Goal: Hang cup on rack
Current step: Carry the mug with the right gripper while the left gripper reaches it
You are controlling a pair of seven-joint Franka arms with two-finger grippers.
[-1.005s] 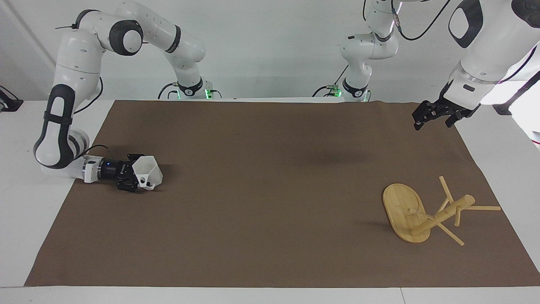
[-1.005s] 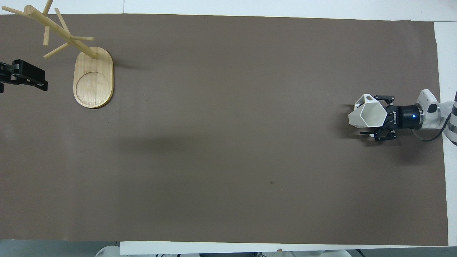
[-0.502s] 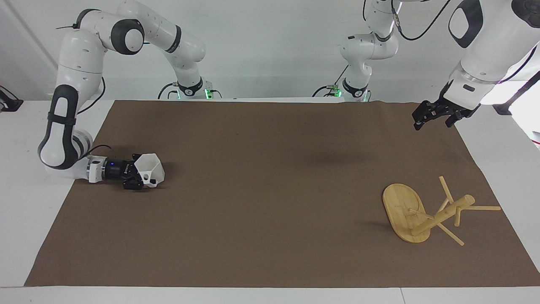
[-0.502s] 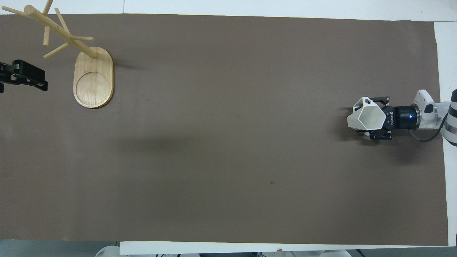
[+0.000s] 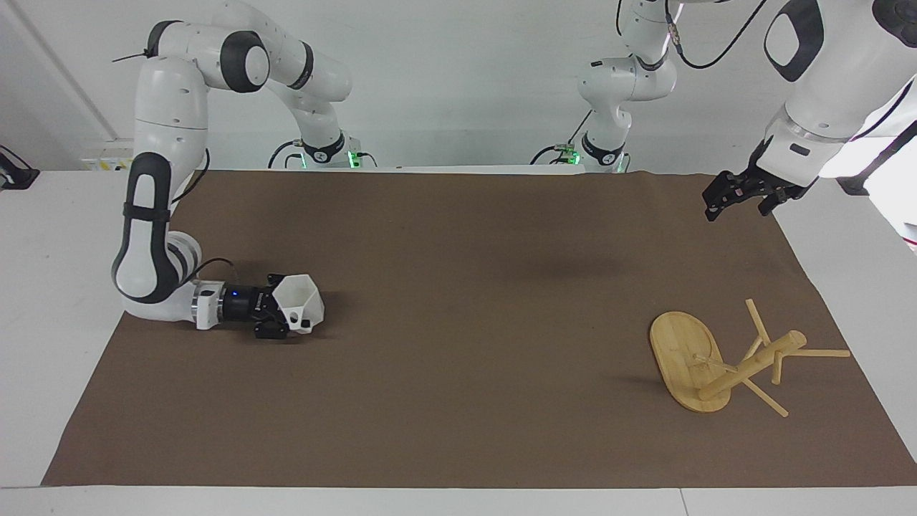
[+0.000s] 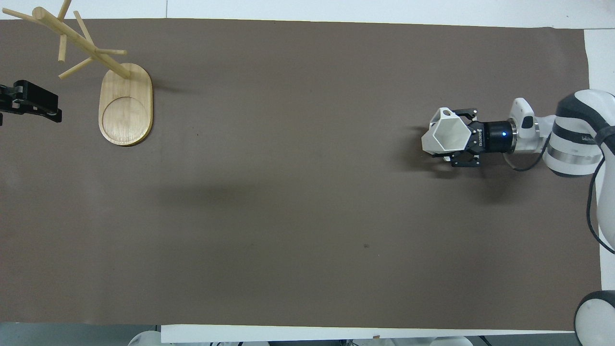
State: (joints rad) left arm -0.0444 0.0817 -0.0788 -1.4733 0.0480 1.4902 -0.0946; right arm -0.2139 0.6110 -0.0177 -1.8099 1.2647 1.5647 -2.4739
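Observation:
The white faceted cup (image 5: 301,307) is in my right gripper (image 5: 286,313), which is shut on it and lies level, low over the brown mat at the right arm's end. In the overhead view the cup (image 6: 446,138) has its mouth turned up and its handle away from the robots, with the right gripper (image 6: 455,138) clasping its body. The bamboo rack (image 5: 684,362) stands on its oval base at the left arm's end, and its post and pegs (image 6: 79,42) are bare. My left gripper (image 5: 738,195) waits open in the air over the mat's edge, apart from the rack (image 6: 126,103).
The brown mat (image 5: 458,358) covers most of the white table (image 5: 43,287). Between cup and rack nothing stands on the mat. The arms' bases stand at the table's edge nearest the robots.
My right gripper has carried the cup toward the middle of the mat and a little farther from the robots. The left gripper has barely moved. The rack has not moved.

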